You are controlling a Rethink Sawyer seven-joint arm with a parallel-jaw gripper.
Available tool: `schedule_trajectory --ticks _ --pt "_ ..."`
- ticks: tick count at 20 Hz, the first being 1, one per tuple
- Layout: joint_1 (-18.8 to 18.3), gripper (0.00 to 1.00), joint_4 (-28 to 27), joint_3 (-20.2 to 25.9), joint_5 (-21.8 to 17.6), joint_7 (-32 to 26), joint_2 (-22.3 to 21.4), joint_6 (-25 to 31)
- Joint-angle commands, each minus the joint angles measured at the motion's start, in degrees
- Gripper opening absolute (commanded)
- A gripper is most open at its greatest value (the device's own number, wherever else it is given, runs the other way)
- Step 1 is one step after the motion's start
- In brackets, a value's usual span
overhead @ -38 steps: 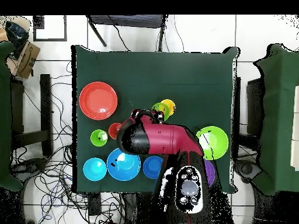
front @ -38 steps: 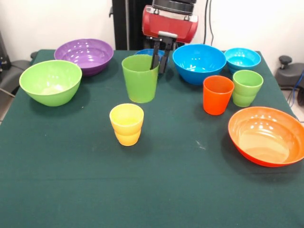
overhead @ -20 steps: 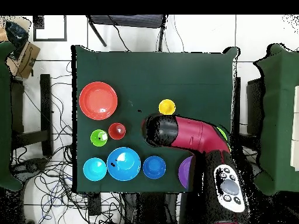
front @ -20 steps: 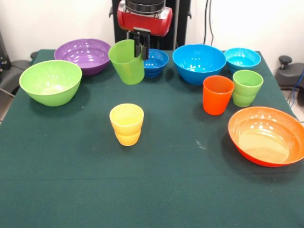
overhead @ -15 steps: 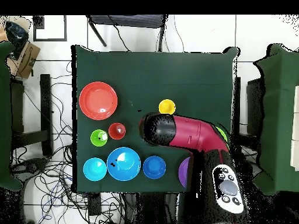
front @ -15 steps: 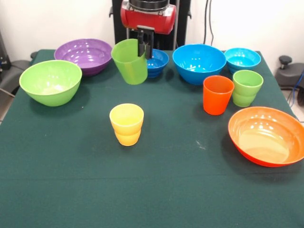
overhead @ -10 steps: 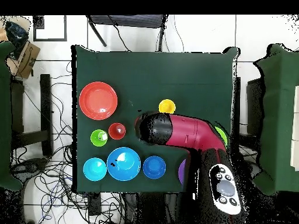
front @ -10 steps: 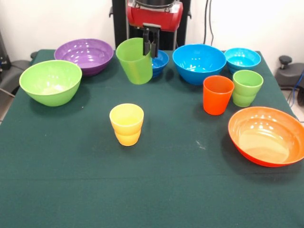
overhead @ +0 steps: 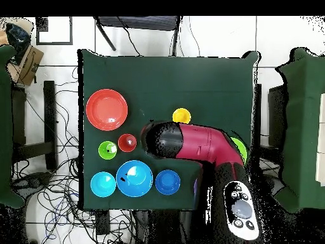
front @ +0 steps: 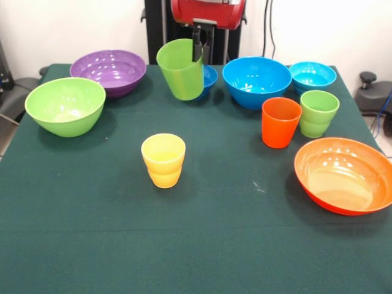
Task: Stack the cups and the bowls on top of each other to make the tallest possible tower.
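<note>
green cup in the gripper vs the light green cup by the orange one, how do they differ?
The green cup is lifted and tilted, gripped at its rim by the gripper; the light green cup stands upright on the table, untouched. The green cup looks taller, with plain tapered sides; the light green cup has a stepped waist. The green cup hangs in front of the dark blue bowl; the light green cup stands beside the orange cup. Both are open-topped and empty.

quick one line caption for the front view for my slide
Sawyer gripper holds a green cup by its rim, tilted above the table, among unstacked bowls and three cups standing apart.
</note>
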Motion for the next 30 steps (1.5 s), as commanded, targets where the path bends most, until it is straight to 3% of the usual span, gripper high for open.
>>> schedule_trajectory --ticks 1,6,9,13,17,25,30 --pt "1.28 0.00 1.61 5.18 -2.70 -2.69 0.67 3.48" --pt "-0.57 0.00 3.87 7.33 0.80 -1.21 3.28 2.71" --pt "-0.86 0.00 2.63 7.18 -1.08 -2.06 4.32 0.86" --pt "1.37 0.00 0.13 4.98 -3.88 0.62 6.40 -3.10" --pt "2.71 0.00 -0.46 4.01 -3.82 3.47 8.95 -6.79" --pt "5.76 0.00 1.89 0.36 -3.33 8.04 10.82 -14.71" --pt "5.70 0.00 4.21 -0.37 -2.50 7.26 10.31 -17.01"
